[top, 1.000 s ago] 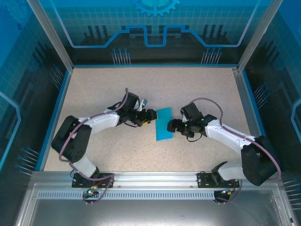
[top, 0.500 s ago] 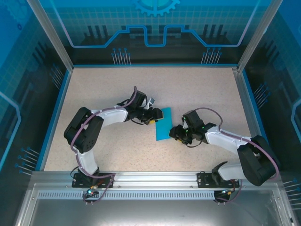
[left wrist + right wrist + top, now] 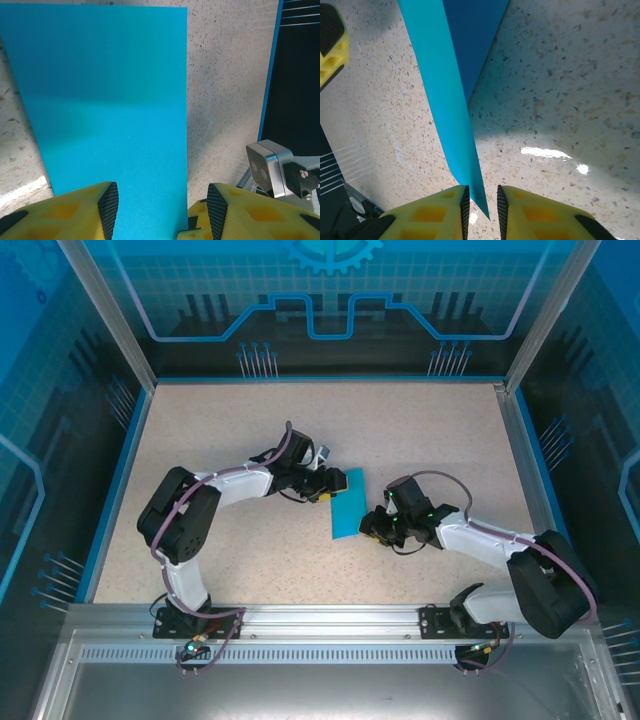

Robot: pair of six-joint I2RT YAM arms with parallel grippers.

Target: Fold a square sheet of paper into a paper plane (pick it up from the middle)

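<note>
Only 1 fold is forming: right pincer (image 3: 482, 194) is closing on the lifted edge of the thin turquoise-blue paper sheet (image 3: 347, 510); left pincer (image 3: 161, 192), at 10 o'clock, is hovering released.

Both arms reach forward and bend inward, with the elbows turned outward and the wrists held low. The grippers face each other, near but apart. The left gripper (image 3: 326, 489) has its yellow fingers (image 3: 85, 212) set well apart. The right gripper (image 3: 371, 526) has its fingers (image 3: 440, 212) nearly together, with a narrow gap between the pads.
</note>
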